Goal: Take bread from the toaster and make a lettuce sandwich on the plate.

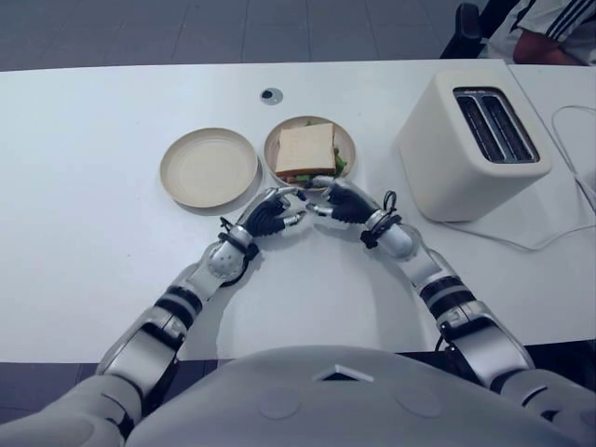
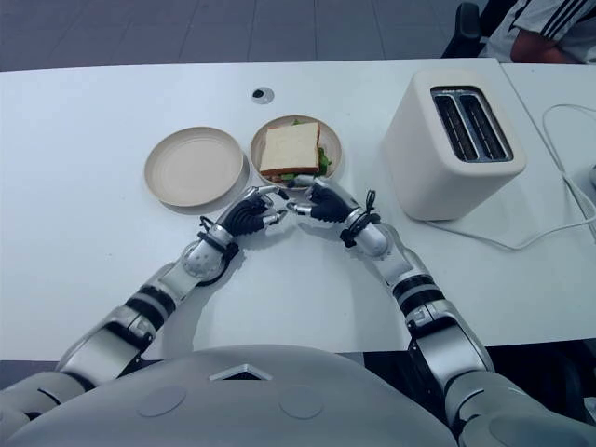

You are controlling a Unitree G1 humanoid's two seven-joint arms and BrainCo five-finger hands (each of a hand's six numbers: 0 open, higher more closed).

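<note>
White table (image 1: 84, 186): sandwich (image 1: 305, 149) sits on the plate (image 1: 267, 154), toaster (image 1: 447, 158) at its 3 o'clock. I read left hand (image 1: 270, 212) and right hand (image 1: 346, 203) as curled and empty at the 6 o'clock rim. Risk: a fingertip nudge shifts the plate and spills the top slice.

Fingers curled, the left hand (image 1: 270, 212) and right hand (image 1: 345, 203) sit close together.

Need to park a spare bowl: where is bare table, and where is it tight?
The widest bare table lies left of the empty plate. A gap opens between the sandwich plate and the toaster. Crowded: the left hand and right hand meet at the sandwich plate's near rim; the cable trails beside the toaster.
</note>
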